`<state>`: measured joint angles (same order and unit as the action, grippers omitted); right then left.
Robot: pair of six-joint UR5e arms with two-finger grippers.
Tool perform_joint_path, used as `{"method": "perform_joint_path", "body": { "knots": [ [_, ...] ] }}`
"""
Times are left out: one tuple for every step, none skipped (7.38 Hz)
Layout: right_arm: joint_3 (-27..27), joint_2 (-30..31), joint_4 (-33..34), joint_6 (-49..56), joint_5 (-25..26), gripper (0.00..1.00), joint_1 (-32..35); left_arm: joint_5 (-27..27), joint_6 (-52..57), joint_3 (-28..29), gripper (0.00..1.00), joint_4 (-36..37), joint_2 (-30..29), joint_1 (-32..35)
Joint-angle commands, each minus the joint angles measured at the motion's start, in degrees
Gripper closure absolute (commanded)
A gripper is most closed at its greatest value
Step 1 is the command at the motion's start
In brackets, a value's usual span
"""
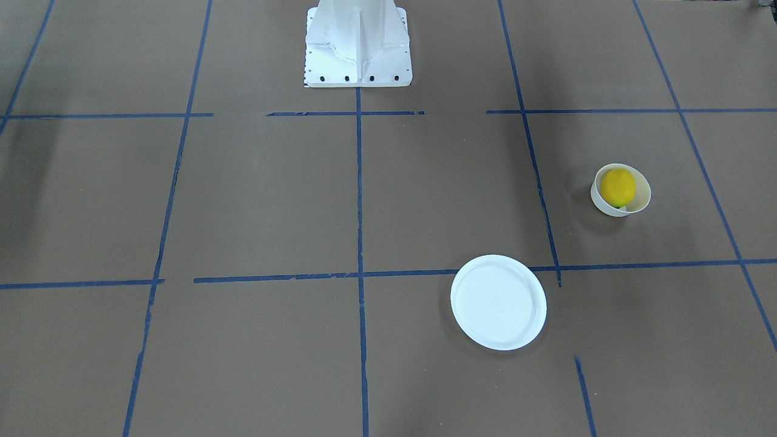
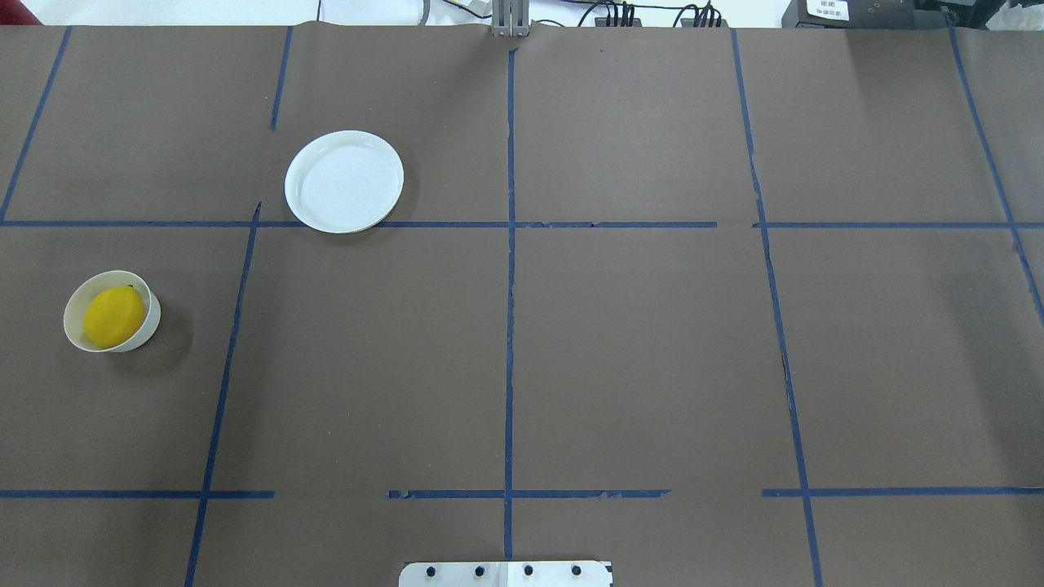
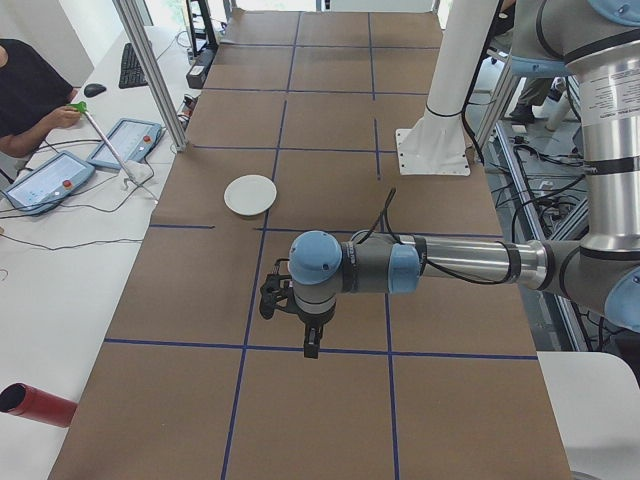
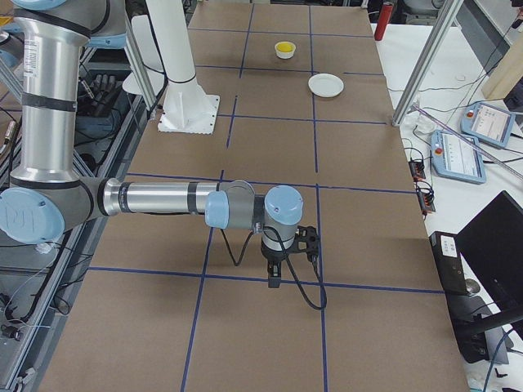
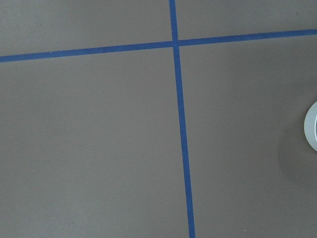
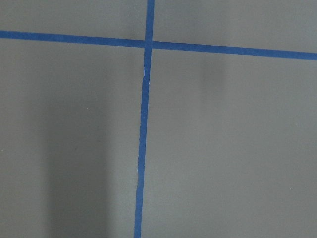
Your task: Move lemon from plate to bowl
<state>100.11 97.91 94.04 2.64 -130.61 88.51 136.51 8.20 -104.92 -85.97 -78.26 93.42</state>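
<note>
Lemon [image 1: 618, 187] sits in bowl [image 1: 644, 195], plate [image 1: 498, 301] bare, so transfer judged done; left pincer [image 3: 312, 346] and right pincer [image 4: 274, 281] state: can't tell; no further move req'd.

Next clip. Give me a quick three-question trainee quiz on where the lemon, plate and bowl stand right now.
1. True or false: the lemon lies on the plate.
2. What holds the lemon? A) the plate B) the bowl C) neither
3. Fill in: the plate holds ____.
Key: 1 false; 2 B; 3 nothing.
</note>
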Motion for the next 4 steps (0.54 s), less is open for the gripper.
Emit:
{"method": "perform_joint_path", "body": {
  "knots": [
    [0.0,0.0,0.0,0.0,0.0,0.0,0.0,-0.28,0.06,-0.02,0.0,-0.08,-0.05,0.62],
    [0.0,0.0,0.0,0.0,0.0,0.0,0.0,-0.28,-0.02,-0.1,0.0,-0.16,-0.05,0.54],
    [0.0,0.0,0.0,0.0,0.0,0.0,0.0,-0.45,-0.11,-0.02,0.0,-0.16,-0.31,0.62],
    [0.0,0.0,0.0,0.0,0.0,0.0,0.0,-0.63,-0.11,-0.02,0.0,0.01,-0.75,0.97]
  ]
}}
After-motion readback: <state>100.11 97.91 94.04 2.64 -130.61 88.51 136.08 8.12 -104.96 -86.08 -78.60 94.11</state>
